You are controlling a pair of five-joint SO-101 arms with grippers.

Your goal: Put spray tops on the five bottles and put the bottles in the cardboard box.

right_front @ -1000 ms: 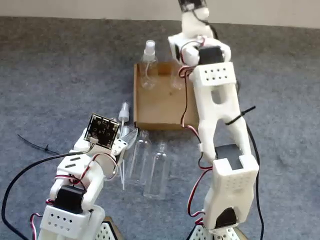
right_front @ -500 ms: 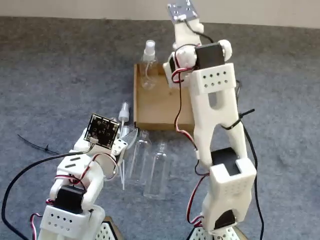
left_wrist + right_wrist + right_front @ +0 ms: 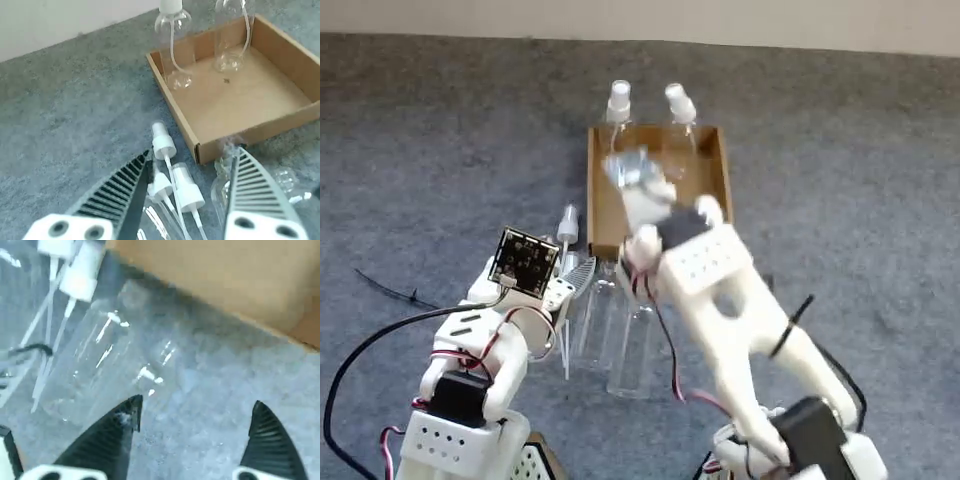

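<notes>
Bottles with tops [image 3: 618, 128]: two clear bottles stand upright inside the cardboard box [image 3: 600, 215], against its far wall, at the upper centre of the high view. Each wears a white spray top, and the two stand a little apart.
Cardboard box: a shallow open brown tray in the upper middle of the high view. Its near wall faces the arms.
Bare bottles [image 3: 597, 312]: three clear bottles without tops lie on the carpet, one of them under the loose spray tops. The other two lie side by side just below the box's near wall, in the lower centre of the high view, with their necks toward the box.
Loose spray tops [image 3: 163, 145]: three white tops with thin dip tubes lie close together on the carpet. They are beside the box's near left corner, just left of two of the bare bottles.
Left gripper [image 3: 192, 155]: sits low over the loose spray tops, left of centre in the high view. Its jaws are spread wide and hold nothing.
Right gripper [image 3: 197, 405]: hangs over two of the bare bottles, just in front of the box's near wall, at the centre of the high view. Its black jaws are wide apart and grip nothing, with one bottle lying on the carpet beneath them.
Carpet: grey, and it covers the whole work surface.
Black strip [image 3: 390, 290]: a thin dark piece on the carpet at the left edge of the high view, well apart from the bottles.
</notes>
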